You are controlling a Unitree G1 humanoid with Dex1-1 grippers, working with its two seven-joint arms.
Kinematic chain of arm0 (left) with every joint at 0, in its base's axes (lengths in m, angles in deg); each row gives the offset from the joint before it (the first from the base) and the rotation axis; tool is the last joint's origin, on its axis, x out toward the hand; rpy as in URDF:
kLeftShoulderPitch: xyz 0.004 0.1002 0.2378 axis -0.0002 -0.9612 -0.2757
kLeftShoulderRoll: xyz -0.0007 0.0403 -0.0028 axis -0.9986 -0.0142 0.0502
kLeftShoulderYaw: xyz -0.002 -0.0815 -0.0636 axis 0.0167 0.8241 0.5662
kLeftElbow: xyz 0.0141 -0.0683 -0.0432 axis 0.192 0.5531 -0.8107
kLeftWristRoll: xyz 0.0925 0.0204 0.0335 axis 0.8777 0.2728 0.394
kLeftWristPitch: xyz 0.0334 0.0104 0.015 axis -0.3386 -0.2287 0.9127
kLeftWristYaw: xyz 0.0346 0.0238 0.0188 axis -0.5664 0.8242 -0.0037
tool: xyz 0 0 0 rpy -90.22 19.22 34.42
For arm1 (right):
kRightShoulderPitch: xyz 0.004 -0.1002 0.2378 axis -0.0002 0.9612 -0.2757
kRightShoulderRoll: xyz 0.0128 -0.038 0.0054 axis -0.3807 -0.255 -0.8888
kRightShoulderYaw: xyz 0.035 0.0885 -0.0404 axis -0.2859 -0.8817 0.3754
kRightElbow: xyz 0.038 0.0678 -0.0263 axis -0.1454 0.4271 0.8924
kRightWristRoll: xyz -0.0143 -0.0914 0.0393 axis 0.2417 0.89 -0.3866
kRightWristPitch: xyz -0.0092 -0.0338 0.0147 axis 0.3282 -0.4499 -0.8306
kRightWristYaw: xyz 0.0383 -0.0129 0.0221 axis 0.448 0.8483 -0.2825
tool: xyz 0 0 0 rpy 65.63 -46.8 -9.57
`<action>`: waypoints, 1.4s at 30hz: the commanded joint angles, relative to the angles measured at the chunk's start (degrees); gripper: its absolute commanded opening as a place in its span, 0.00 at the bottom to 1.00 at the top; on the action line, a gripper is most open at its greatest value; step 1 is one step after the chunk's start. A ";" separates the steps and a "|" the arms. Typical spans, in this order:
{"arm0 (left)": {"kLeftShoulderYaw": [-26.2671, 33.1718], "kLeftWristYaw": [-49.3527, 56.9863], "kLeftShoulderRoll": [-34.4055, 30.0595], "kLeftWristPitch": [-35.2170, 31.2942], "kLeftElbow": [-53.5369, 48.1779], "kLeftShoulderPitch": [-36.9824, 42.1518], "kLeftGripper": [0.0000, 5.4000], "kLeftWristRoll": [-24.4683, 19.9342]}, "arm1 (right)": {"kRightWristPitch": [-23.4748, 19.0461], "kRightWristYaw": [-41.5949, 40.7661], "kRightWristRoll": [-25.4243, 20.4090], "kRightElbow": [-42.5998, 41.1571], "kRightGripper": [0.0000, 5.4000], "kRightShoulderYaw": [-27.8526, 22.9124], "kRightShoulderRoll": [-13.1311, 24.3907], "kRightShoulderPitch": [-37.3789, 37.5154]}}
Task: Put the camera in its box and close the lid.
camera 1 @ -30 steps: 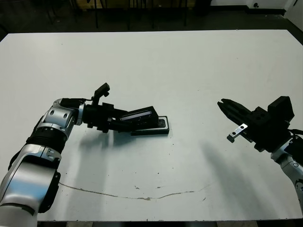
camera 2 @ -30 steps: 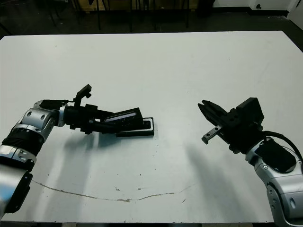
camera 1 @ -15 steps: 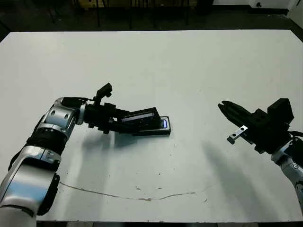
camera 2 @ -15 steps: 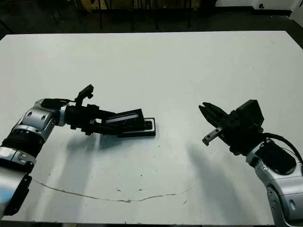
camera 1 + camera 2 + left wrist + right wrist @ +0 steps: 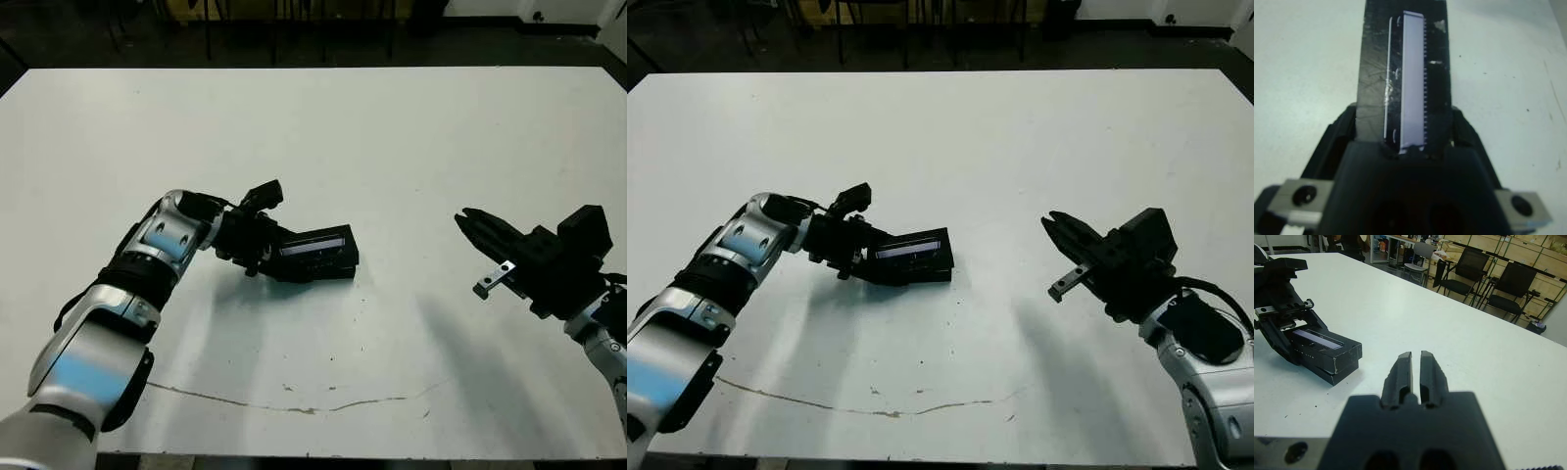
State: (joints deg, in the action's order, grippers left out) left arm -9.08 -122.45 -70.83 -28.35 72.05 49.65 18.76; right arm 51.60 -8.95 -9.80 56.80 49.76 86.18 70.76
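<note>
Left pincer [image 5: 257, 253]: gripping the lid [image 5: 315, 250], lowering it onto the box [image 5: 323, 272].
Right pincer [image 5: 468, 221]: pressed together, hovering idle.
Risk: tilted lid is jamming askew.

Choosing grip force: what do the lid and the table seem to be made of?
The lid looks like matte black card or plastic: fine scuffs, a pale smooth strip; which one is unclear. The table looks like white laminate, faintly glossy, with a long scratch.
</note>
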 commanded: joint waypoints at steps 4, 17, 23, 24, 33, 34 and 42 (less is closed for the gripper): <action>-4.23 -3.92 4.45 -0.89 2.21 -3.32 0.52 1.87 | 1.01 -1.00 0.21 1.40 0.00 -0.15 0.12 0.67; -6.43 -3.27 8.74 3.16 9.52 1.00 0.52 6.78 | 0.83 -0.80 0.78 0.82 0.00 0.24 0.13 0.93; -7.86 -2.07 7.26 7.17 6.59 0.37 0.52 9.35 | 0.88 -0.73 0.93 0.92 0.00 0.21 0.09 1.08; -8.13 -1.83 6.91 7.89 6.09 0.26 0.52 9.80 | 0.44 -0.57 1.00 0.68 0.00 0.22 0.18 1.08; -10.14 0.45 3.75 9.81 3.65 -0.65 0.52 12.92 | 0.64 -1.01 0.71 0.93 0.00 0.20 0.03 1.00; -10.16 0.69 3.48 10.09 3.57 -0.85 0.52 12.96 | 0.65 -1.01 0.80 0.90 0.00 0.21 0.11 1.00; -8.76 1.40 2.16 13.81 7.23 -1.76 0.61 12.40 | 0.64 -1.39 0.31 1.11 0.00 -0.09 0.14 0.84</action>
State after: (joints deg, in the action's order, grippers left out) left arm -14.65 -121.03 -70.17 -14.43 76.24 53.09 27.74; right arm 52.72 -9.95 -9.14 57.27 49.92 86.17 71.15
